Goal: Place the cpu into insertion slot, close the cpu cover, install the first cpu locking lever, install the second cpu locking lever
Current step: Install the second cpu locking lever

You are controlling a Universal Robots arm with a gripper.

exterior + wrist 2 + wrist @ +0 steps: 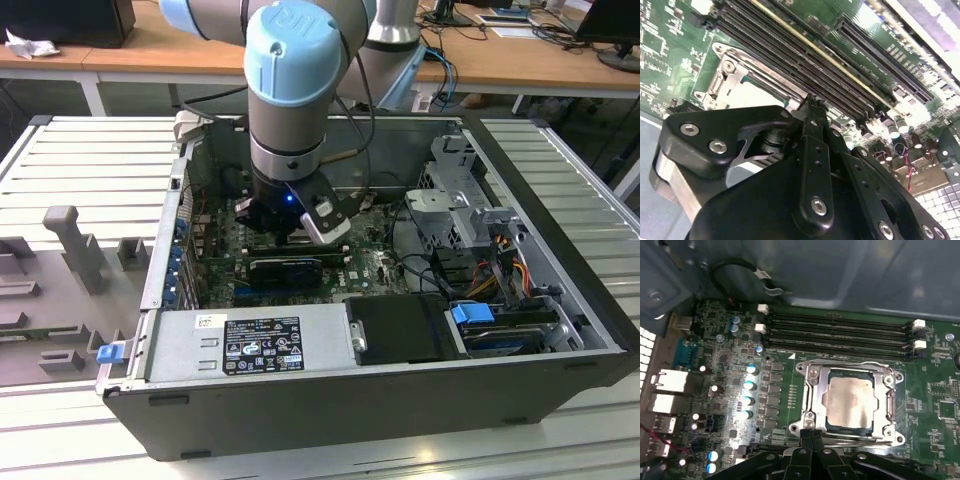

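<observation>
In the first wrist view the cpu lies flat in the insertion slot, its pale metal face showing through the cut-out of the cpu cover. The cover lies down over the chip's edges. My gripper is shut, its two fingers pressed together with the tips at the socket's near edge, beside a thin silver lever wire. Whether the tips touch that wire is hidden. The second wrist view shows the gripper over a corner of the insertion slot. In the exterior view the gripper is low inside the computer case.
Long black memory slots run alongside the socket, with capacitors on its other side. In the exterior view, a power supply lies along the case's near side, and a black box, drive cage and cables crowd the case's right.
</observation>
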